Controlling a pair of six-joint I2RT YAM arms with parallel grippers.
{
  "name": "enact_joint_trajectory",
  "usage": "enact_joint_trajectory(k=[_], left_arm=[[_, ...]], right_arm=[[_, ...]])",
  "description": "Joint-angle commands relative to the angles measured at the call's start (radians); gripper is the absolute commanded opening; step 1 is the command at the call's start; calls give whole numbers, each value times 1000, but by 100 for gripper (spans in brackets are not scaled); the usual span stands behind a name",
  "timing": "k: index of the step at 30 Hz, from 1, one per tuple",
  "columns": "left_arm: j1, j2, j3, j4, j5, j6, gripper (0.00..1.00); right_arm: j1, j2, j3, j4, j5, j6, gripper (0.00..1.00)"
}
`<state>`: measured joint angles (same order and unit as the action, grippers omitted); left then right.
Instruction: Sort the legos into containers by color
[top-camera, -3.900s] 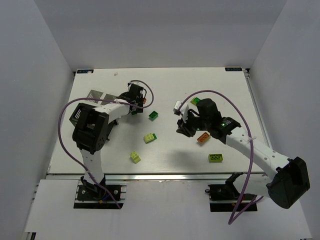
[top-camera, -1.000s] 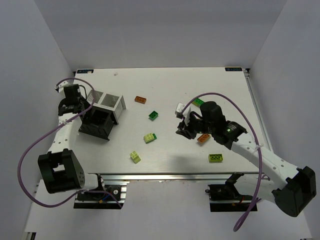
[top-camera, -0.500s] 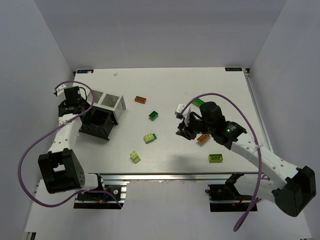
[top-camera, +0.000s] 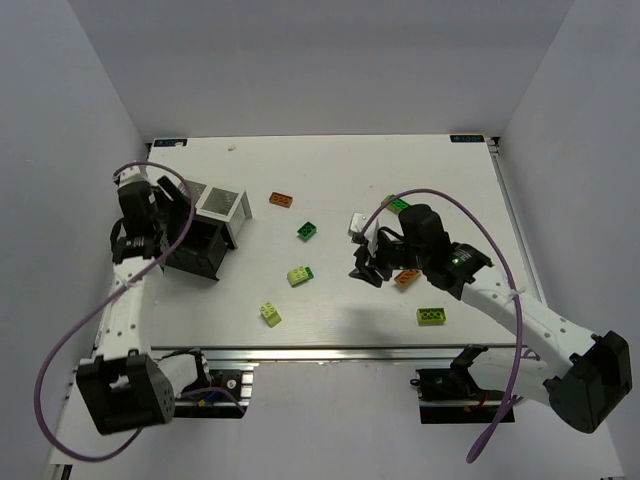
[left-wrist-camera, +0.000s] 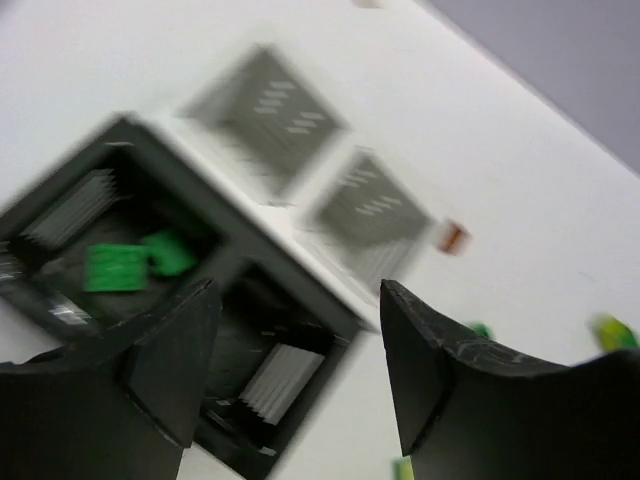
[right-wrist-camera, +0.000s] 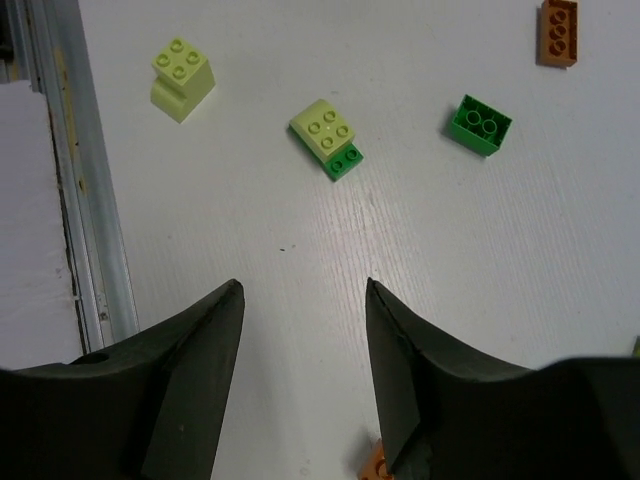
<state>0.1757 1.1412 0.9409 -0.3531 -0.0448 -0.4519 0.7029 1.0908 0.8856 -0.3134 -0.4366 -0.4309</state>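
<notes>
My left gripper (top-camera: 168, 226) is open and empty, hovering at the left edge of the black container (top-camera: 196, 262). In the left wrist view the left gripper (left-wrist-camera: 298, 290) sits above the black container (left-wrist-camera: 300, 300), which holds two dark green legos (left-wrist-camera: 115, 266). The white container (top-camera: 224, 205) stands just behind it. My right gripper (top-camera: 365, 263) is open and empty over bare table, shown in its wrist view (right-wrist-camera: 302, 285). Ahead of it lie a lime-on-green lego (right-wrist-camera: 328, 137), a lime lego (right-wrist-camera: 182, 75), a dark green lego (right-wrist-camera: 480, 124) and an orange lego (right-wrist-camera: 558, 32).
An orange lego (top-camera: 405, 277) lies just right of the right gripper. A lime lego (top-camera: 431, 316) is near the front edge. A green-and-lime lego (top-camera: 396, 204) lies behind the right arm. The metal table rail (right-wrist-camera: 60, 180) runs along the near side.
The left arm swung from near the orange lego at mid-table over to the black container, and has shifted slightly there. The right gripper has crept a little toward the table's middle.
</notes>
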Motion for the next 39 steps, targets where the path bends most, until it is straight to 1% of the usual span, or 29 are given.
enact_joint_trajectory(k=[1,2,3,4,6,7,9,10,11,12,13,14,15,17,18,20,21,22,24,26,32,39], left_arm=[[-57,-113,-80,184,380,12,74],[-79,-119,-106,203,414,-2,76],[-131,-123,-112,222,440,-16,77],[-157,-123,-117,226,442,-16,78],[-231,-120,-137,246,436,-13,80],[-273,-117,-145,252,422,-13,80],[-303,-115,-163,264,425,1,81],[-306,-116,-183,266,428,5,81],[-306,-124,-191,266,433,12,81],[-306,-129,-194,250,436,34,81],[-305,-136,-192,238,433,45,81],[-306,-161,-195,232,428,53,81],[-311,-175,-201,229,422,58,81],[-312,-222,-223,243,427,52,81],[-314,-239,-225,241,422,51,81],[-314,-270,-226,232,381,56,81],[-315,-297,-225,221,367,64,81],[-317,-308,-225,217,361,67,81],[-317,-328,-226,213,356,70,81],[-317,-354,-226,210,350,73,81],[-317,-363,-223,198,324,76,81],[-315,-376,-225,200,321,71,81]], right_arm=[[7,-13,-14,-4,-100,-129,58],[9,-5,-20,-6,-117,-169,62],[12,18,-23,-1,-116,-230,64],[12,32,-23,5,-117,-268,67],[12,82,-39,14,-140,-385,76],[12,102,-46,26,-143,-523,76],[12,174,-63,62,-145,-661,79],[10,205,-57,57,-149,-818,81],[10,240,-42,41,-165,-894,85],[9,327,16,18,-171,-955,87],[6,375,62,-36,-172,-1032,87],[6,430,119,-73,-175,-1057,89],[6,545,251,-117,-172,-1078,89],[6,656,384,-227,-151,-1124,89],[6,751,495,-257,-139,-1149,89],[6,832,587,-317,-93,-1204,89],[6,906,631,-335,-80,-1216,89],[4,938,724,-360,-68,-1227,89],[-5,1032,815,-438,-76,-1247,89],[-9,1075,912,-470,-80,-1255,88],[-34,1193,1088,-529,-96,-1276,87],[-62,1264,1173,-533,-106,-1267,86]])
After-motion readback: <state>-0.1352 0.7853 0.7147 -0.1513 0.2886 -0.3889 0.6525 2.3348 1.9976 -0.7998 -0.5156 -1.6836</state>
